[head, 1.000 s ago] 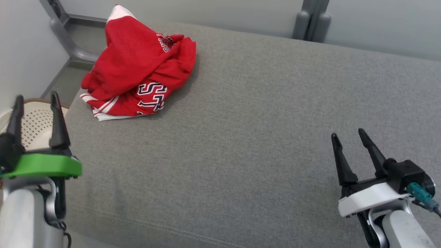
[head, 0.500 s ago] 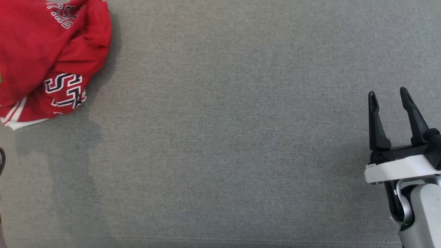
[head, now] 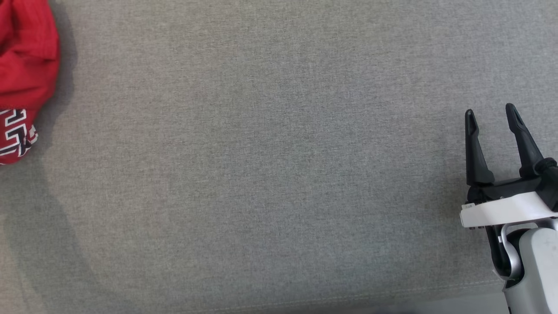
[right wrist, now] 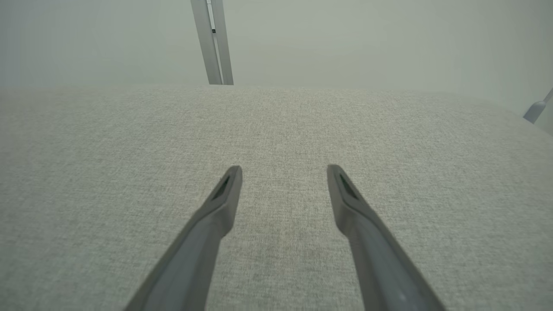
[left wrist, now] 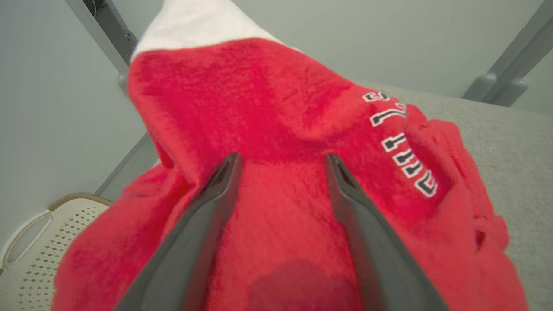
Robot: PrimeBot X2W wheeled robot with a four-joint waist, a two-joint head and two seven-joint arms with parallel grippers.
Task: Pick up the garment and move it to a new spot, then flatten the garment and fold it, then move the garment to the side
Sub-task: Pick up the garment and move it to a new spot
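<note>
The garment [head: 24, 65] is a crumpled red jersey with white trim and dark-and-white lettering, lying in a heap at the left edge of the head view on the grey cushion [head: 270, 165]. In the left wrist view the garment [left wrist: 293, 129] is close up, and my left gripper [left wrist: 281, 160] stands open just over it, its two fingers apart above the red cloth. My right gripper [head: 490, 113] is open at the lower right of the head view, far from the garment. The right wrist view shows my right gripper [right wrist: 283, 170] open over bare grey fabric.
A cream perforated basket [left wrist: 39, 229] sits below the cushion's left end. Grey metal frame posts [left wrist: 501, 82] and a pale wall stand behind the cushion. The cushion's front seam [head: 348, 298] runs along the bottom of the head view.
The head camera has swung right and down, so the garment slid to the left edge and the left gripper left that view. Both grippers stay open.
</note>
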